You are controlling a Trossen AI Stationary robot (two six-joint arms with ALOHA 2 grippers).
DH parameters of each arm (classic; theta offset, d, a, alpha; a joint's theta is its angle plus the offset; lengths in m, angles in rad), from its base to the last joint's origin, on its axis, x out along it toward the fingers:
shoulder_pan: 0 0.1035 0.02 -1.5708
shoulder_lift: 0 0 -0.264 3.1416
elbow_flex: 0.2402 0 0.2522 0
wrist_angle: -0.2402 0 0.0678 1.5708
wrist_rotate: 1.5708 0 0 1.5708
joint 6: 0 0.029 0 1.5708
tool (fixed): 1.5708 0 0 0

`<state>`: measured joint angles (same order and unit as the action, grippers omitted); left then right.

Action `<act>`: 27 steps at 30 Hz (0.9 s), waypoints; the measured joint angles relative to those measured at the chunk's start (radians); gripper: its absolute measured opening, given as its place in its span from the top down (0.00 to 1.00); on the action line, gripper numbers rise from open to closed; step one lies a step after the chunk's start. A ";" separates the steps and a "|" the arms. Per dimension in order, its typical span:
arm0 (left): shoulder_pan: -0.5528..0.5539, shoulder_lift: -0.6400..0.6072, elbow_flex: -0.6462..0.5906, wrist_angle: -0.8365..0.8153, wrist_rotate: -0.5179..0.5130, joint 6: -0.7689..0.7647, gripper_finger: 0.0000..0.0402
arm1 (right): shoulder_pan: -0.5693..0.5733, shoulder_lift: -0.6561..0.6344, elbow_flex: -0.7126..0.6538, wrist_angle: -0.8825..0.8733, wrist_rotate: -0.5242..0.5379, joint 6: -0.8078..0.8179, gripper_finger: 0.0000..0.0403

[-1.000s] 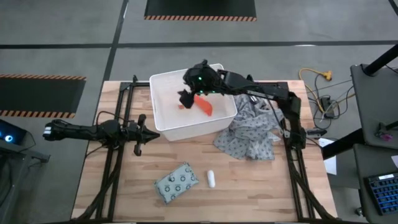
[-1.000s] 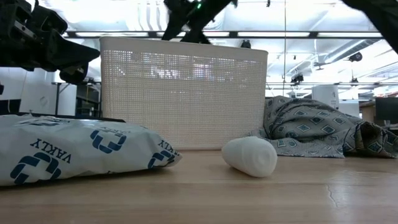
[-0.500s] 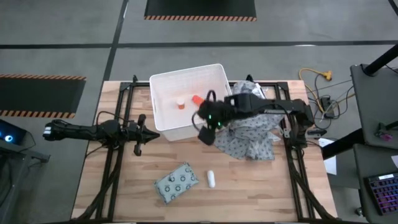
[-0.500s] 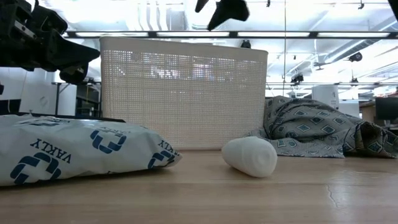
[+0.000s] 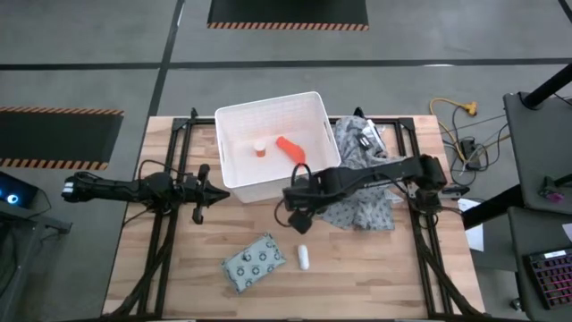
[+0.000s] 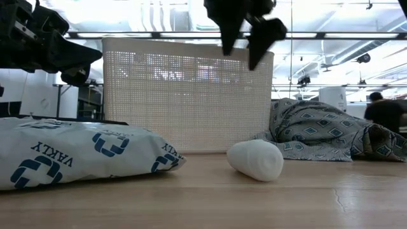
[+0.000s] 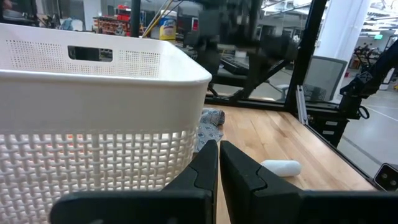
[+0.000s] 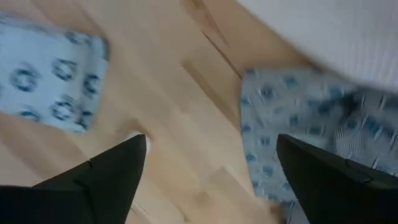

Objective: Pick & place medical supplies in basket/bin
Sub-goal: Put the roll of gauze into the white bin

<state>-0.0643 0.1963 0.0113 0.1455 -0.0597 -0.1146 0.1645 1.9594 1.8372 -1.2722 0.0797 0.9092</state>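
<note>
The white perforated bin (image 5: 234, 170) (image 6: 187, 95) stands at the table's far middle. On its floor lie the orange-red tapered piece (image 5: 289, 148) and a small round cap (image 5: 259, 149). The white cylinder (image 5: 304, 257) (image 6: 255, 159) lies on its side on the wood, with the dotted packet (image 5: 255, 262) (image 6: 76, 156) flat to its left. My right gripper (image 5: 299, 215) (image 8: 210, 142) hangs open in the air just near of the bin, above and far of the cylinder, touching nothing. My left gripper (image 5: 198, 192) (image 7: 219, 163) waits shut, left of the bin.
The grey patterned cloth (image 5: 366, 183) (image 6: 324, 137) lies crumpled right of the bin, beside my right gripper. Black frame rails run along both table sides. Bare wood shows around the cylinder and along the near edge. A person (image 6: 383, 114) stands far off in the room.
My right gripper has left the space over the bin's inside, crossed the bin's near wall toward the table's near edge and come lower, so that it now hangs over the wood between bin and cylinder. The orange-red piece stays on the bin's floor.
</note>
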 joint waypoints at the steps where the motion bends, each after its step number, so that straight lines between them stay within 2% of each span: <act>1: 0.000 0.000 0.000 0.000 0.000 0.000 1.00 | 0.006 -0.001 -0.023 0.000 -0.003 0.027 0.11; 5: 0.000 0.000 0.000 0.000 0.000 0.000 1.00 | 0.032 -0.001 -0.100 0.037 -0.032 0.117 0.10; 9: 0.000 0.000 0.000 0.000 0.000 0.000 1.00 | 0.062 -0.001 -0.167 0.151 -0.081 0.188 0.10; 20: 0.000 0.000 0.000 0.000 0.000 0.000 1.00 | 0.135 0.001 -0.314 0.454 -0.089 0.303 0.10; 27: 0.000 0.000 0.000 0.000 0.000 0.000 1.00 | 0.173 0.002 -0.398 0.557 -0.089 0.345 0.10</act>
<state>-0.0640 0.1963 0.0109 0.1455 -0.0597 -0.1145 0.3371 1.9610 1.4392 -0.7154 -0.0088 1.2541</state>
